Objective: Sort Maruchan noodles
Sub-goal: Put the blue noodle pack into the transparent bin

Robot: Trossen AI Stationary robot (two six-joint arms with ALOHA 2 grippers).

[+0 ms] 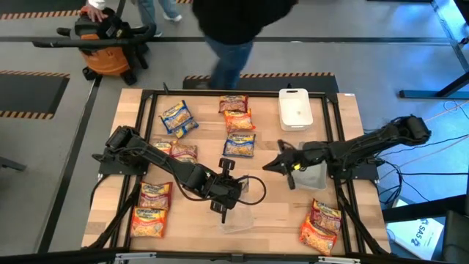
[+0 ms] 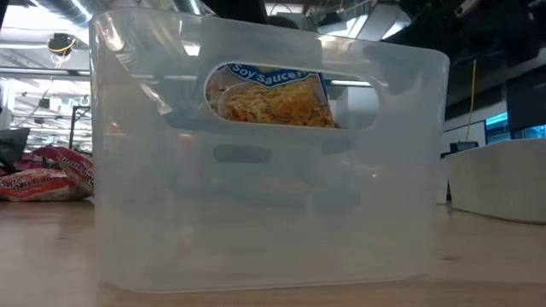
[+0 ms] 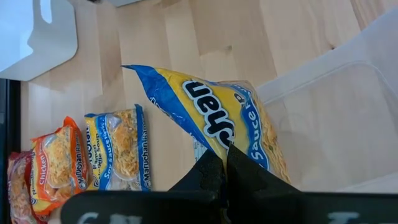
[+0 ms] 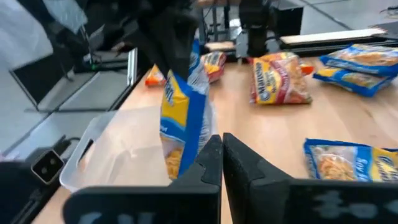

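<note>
Left pincer [image 3: 225, 163] is pinching one blue-and-yellow packet [image 3: 217, 121] and dangling it over a clear container [image 1: 238, 213] near the bench [image 1: 278, 227] centre at six o'clock. Right pincer [image 1: 270, 166], fingers pressed together and holding nothing, is hovering beside a second clear container [image 1: 314, 176] at three o'clock. Other noodle packets are lying around the bench; white bin [image 1: 295, 108] is sitting at one o'clock.
</note>
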